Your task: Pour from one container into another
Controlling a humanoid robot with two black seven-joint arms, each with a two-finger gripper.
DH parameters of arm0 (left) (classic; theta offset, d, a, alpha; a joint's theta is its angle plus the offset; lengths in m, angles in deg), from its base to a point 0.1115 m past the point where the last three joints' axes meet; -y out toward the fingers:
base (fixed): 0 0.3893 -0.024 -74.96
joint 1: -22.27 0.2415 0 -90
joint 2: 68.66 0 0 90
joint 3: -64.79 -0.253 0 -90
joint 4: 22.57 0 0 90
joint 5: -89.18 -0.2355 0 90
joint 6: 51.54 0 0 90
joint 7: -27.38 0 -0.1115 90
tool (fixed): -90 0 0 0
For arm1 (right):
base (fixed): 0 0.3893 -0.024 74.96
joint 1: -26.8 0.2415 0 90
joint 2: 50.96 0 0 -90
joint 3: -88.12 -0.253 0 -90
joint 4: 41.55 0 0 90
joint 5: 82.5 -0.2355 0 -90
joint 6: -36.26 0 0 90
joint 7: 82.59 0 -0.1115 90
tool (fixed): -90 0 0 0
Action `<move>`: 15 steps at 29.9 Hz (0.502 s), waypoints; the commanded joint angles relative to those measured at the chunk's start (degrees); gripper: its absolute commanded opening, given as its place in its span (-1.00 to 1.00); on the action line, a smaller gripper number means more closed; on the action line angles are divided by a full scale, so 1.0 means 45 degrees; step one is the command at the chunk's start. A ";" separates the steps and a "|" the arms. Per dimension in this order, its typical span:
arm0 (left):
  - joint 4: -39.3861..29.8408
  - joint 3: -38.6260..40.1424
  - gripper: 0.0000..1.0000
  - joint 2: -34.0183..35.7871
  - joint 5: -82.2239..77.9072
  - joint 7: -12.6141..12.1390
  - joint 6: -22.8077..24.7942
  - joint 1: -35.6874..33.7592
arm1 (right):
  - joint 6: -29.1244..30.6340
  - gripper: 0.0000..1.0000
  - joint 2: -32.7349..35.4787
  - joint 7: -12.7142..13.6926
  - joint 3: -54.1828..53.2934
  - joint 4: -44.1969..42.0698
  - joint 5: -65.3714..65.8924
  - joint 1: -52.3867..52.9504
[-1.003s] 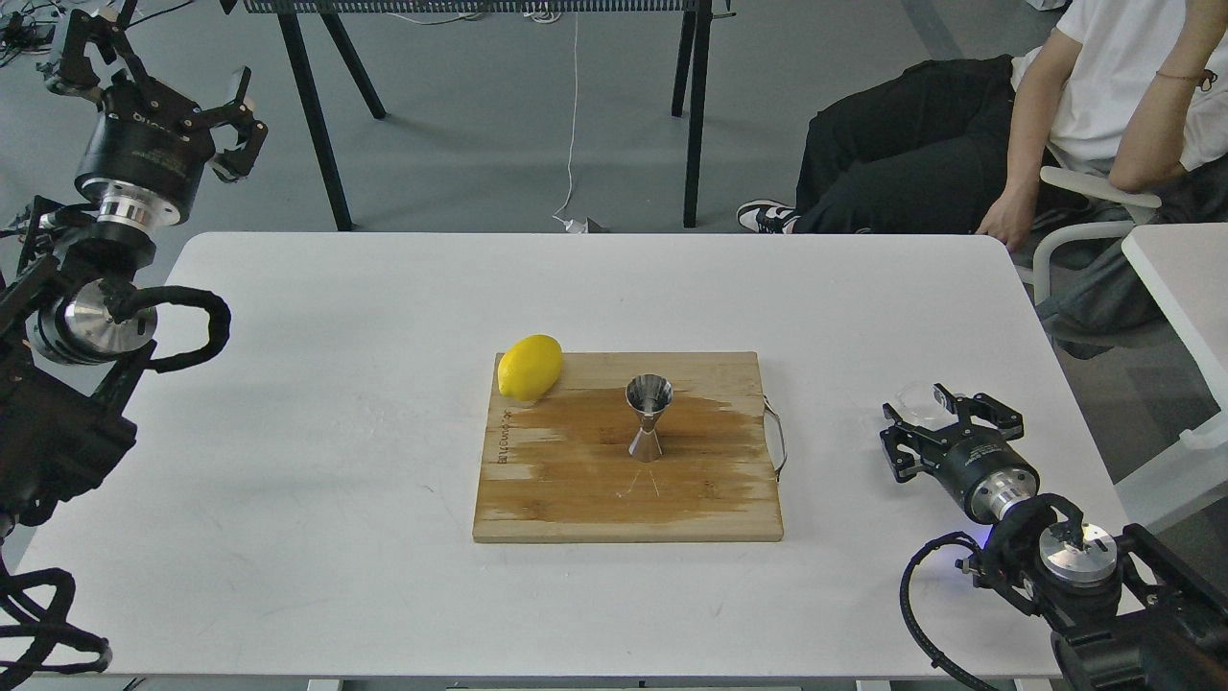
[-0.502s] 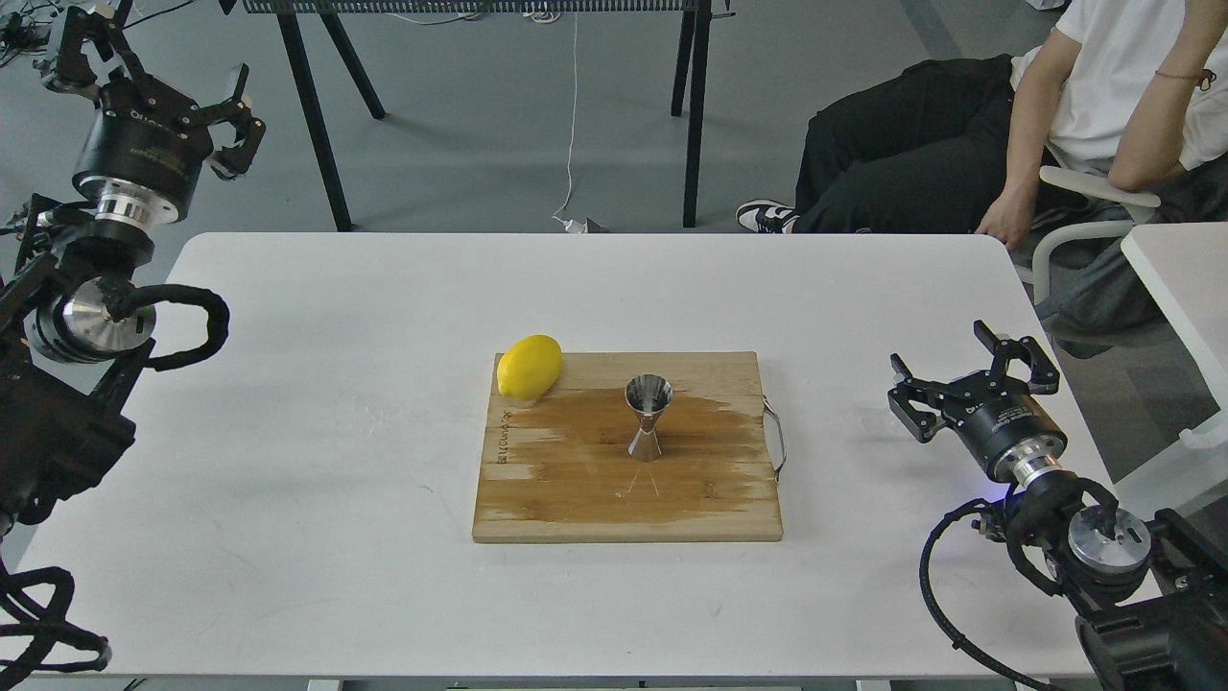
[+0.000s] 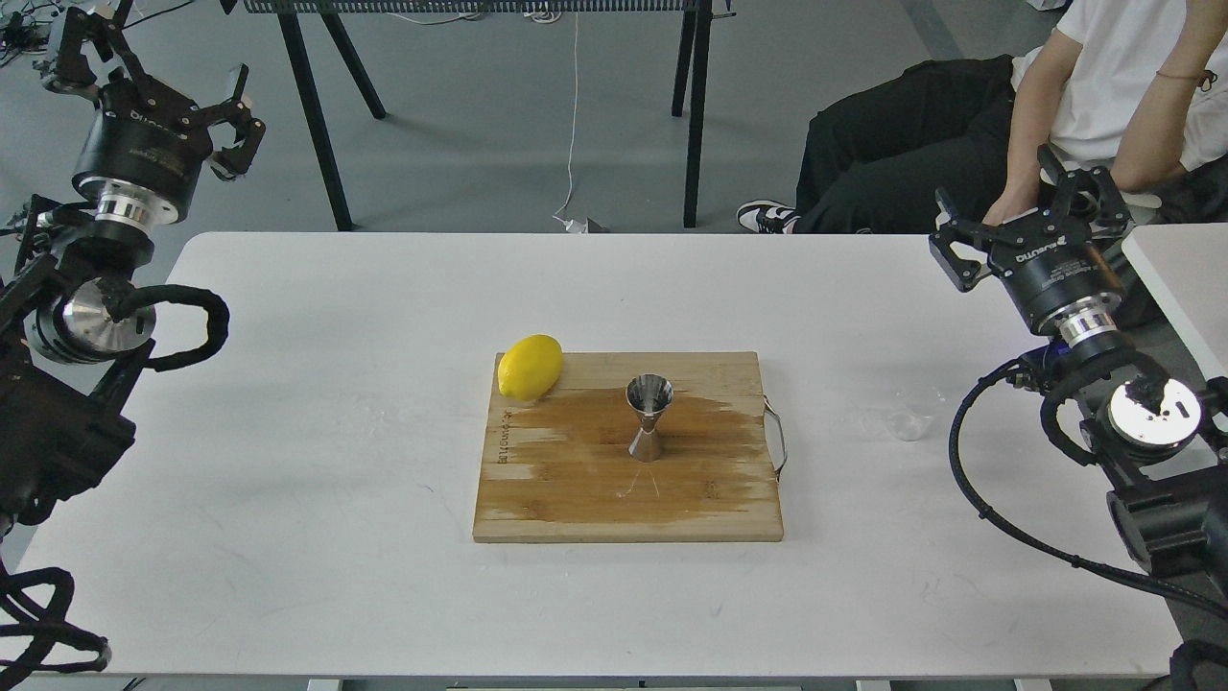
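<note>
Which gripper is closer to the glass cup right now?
Right. The right gripper is raised behind the glass cup, empty; the left gripper is across the table, far left.

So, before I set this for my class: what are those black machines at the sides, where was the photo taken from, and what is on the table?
The photo comes from the robot's own head, looking down at a white table. The black machines are its two arms. The left gripper and the right gripper are both open, raised and hold nothing. On the table lies a wooden board with a wet patch. A lemon rests on its far left corner, and a steel jigger stands upright near the middle. A small clear glass cup sits on the table right of the board. A person sits behind.
</note>
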 commanded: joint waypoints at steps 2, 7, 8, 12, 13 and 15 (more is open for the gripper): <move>-0.0019 -0.0044 1.00 -0.0062 0.0000 -0.0074 -0.0015 0.0066 | -0.0001 1.00 0.0025 -0.0814 -0.0036 -0.0159 0.0374 0.1176; -0.0019 -0.0044 1.00 -0.0062 0.0000 -0.0113 0.0005 0.0086 | -0.0001 1.00 0.0025 -0.0697 0.0100 -0.1231 0.0394 0.1860; -0.0019 -0.0044 1.00 -0.0062 0.0000 -0.0113 0.0024 0.0106 | -0.0001 1.00 0.0006 -0.0697 0.0120 -0.1504 0.0394 0.1939; 0.0001 -0.0025 1.00 -0.0043 0.0000 -0.0113 0.0063 0.0106 | -0.0001 1.00 -0.0131 -0.0736 0.0121 -0.1956 0.0394 0.2018; 0.0001 -0.0044 1.00 -0.0024 0.0000 -0.0113 0.0063 0.0106 | -0.0001 1.00 -0.0131 -0.0756 0.0120 -0.2034 0.0394 0.2018; 0.0001 -0.0044 1.00 -0.0043 0.0000 -0.0113 0.0063 0.0106 | -0.0001 1.00 -0.0131 -0.0795 0.0140 -0.2093 0.0394 0.2018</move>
